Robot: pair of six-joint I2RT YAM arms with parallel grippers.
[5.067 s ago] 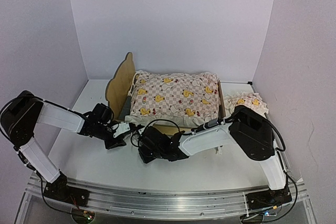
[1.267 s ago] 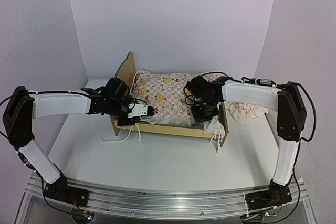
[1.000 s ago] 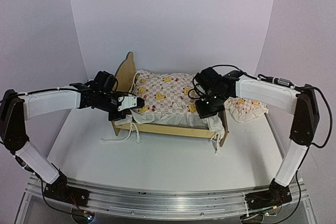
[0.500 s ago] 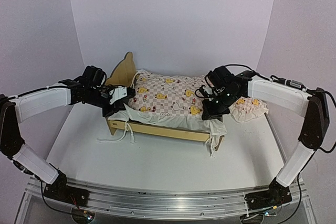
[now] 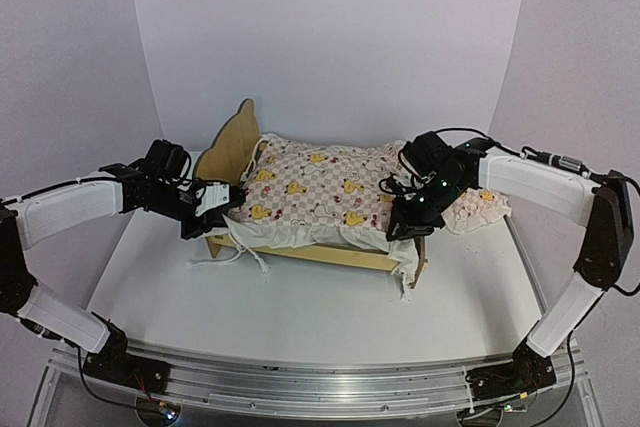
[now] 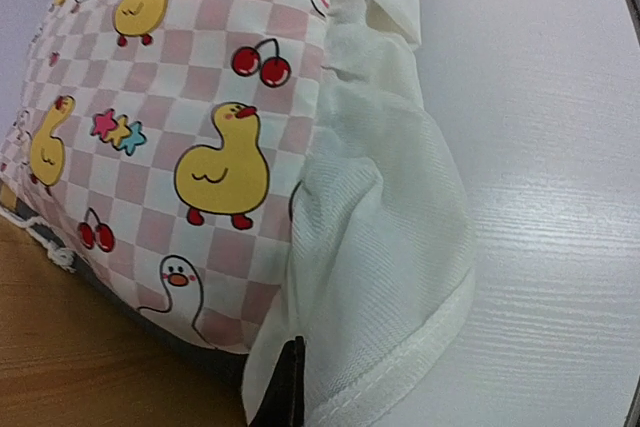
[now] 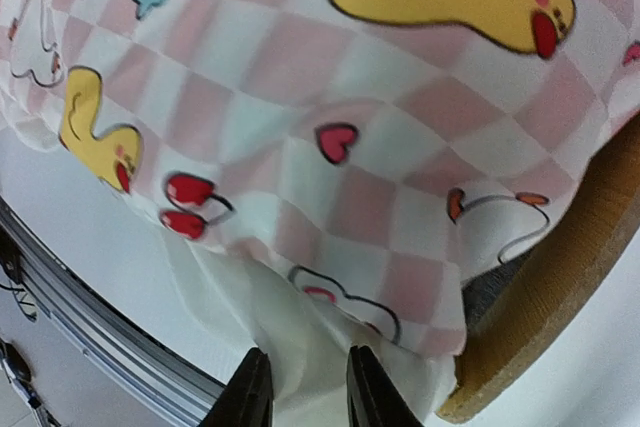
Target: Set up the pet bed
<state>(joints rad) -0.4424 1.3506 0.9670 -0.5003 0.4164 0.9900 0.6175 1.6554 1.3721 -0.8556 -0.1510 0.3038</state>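
Over pet bed (image 5: 232,143) — quilt (image 5: 312,187) draped | left claw (image 5: 224,212) clamped on quilt | right claw (image 7: 308,393) apart

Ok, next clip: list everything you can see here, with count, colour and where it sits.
pet bed: one, light wood with an ear-shaped headboard, mid-table towards the back.
quilt: one, pink-and-white check with yellow ducks and a cream ruffle, spread over the bed.
pillow: one, same duck print, on the table to the right of the bed's foot end.
ties: a few, white, trailing from the bed's near head corner onto the table.
table: one, white, under everything.
left pincer: one, black, shut on the quilt's ruffle at the near head corner.
right pincer: one, black, open, ruffle between its fingers at the near foot corner.
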